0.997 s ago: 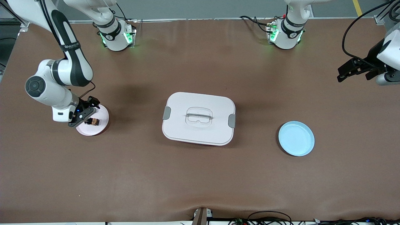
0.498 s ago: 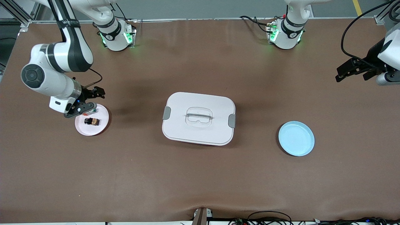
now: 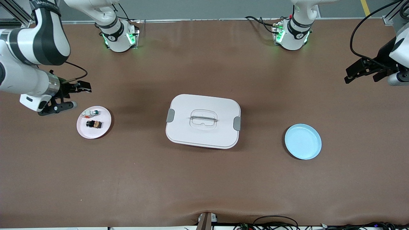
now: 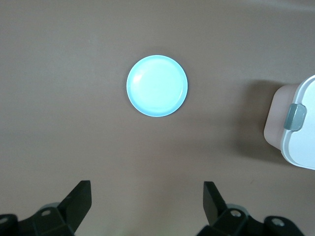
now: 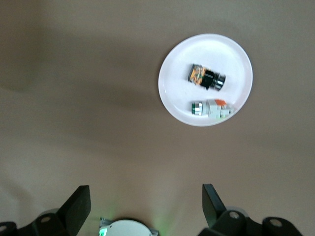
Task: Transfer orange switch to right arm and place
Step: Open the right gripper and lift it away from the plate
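**Orange switch sits on the pink plate, right claw up in the air with nothing in it**

Closest to the front camera is the blue plate (image 3: 303,141), toward the left arm's end of the table. It has nothing on it. The left wrist view shows it too (image 4: 157,85), lying flat on the brown table (image 3: 204,179).

A little farther from the camera, in the middle of the table, is the white box (image 3: 203,121). Its lid is on. It has a see-through handle on top and a gray clip at each end. One corner and one gray clip show in the left wrist view (image 4: 295,129).

Toward the right arm's end of the table is the pink plate (image 3: 103,129). The orange switch (image 3: 93,124) lies on this plate, on its side. In the right wrist view the orange switch (image 5: 206,77) is a small white piece with an orange end. Just beside it on the same plate, a bit closer to the camera, is a small black piece. The two pieces do not touch.

The right gripper (image 3: 73,95) is in the air over the bare table, near the plate's rim and toward the right arm's end. Its fingers (image 5: 75,206) are spread wide and hold nothing. The switch is apart from it, not between the fingers.

The left gripper (image 3: 357,73) waits high over the table edge at the left arm's end. Its fingers (image 4: 78,199) are spread wide too, with nothing in them.
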You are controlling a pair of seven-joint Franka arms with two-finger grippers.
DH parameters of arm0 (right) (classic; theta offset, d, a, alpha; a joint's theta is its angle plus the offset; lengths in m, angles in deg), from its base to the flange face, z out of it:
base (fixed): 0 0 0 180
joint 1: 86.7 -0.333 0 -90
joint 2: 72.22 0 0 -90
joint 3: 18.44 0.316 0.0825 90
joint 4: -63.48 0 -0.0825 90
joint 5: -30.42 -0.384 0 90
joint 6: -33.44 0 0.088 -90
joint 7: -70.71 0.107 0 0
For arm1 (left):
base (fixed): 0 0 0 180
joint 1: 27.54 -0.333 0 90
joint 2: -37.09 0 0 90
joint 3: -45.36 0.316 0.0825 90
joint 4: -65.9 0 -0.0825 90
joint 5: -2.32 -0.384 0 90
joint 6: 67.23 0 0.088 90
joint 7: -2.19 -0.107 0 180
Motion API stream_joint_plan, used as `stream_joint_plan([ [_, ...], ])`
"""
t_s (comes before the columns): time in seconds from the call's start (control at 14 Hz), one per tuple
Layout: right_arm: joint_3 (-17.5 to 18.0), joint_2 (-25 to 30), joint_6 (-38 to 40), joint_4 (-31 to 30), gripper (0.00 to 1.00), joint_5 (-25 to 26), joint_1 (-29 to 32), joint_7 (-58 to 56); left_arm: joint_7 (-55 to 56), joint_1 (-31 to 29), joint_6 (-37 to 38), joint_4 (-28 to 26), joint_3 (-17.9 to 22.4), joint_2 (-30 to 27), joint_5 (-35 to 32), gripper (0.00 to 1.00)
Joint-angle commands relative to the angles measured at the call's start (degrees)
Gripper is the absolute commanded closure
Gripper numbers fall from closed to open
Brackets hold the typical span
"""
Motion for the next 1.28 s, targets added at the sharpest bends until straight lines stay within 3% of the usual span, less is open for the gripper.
stream_joint_plan([
  [0.0,0.5,1.3,5.1,3.1,0.00,0.9,1.2,4.8,-1.2,-0.4,0.3,0.8,-0.1,0.2,0.5,0.00],
  [0.21,0.9,3.2,7.9,4.1,0.00,0.7,0.9,14.3,-1.3,-0.4,0.3,0.8,-0.2,0.2,0.1,0.00],
  [1.21,0.5,1.4,12.0,19.7,0.00,1.0,1.5,14.9,-2.3,-0.4,0.2,1.2,-0.1,0.2,-0.3,0.00],
])
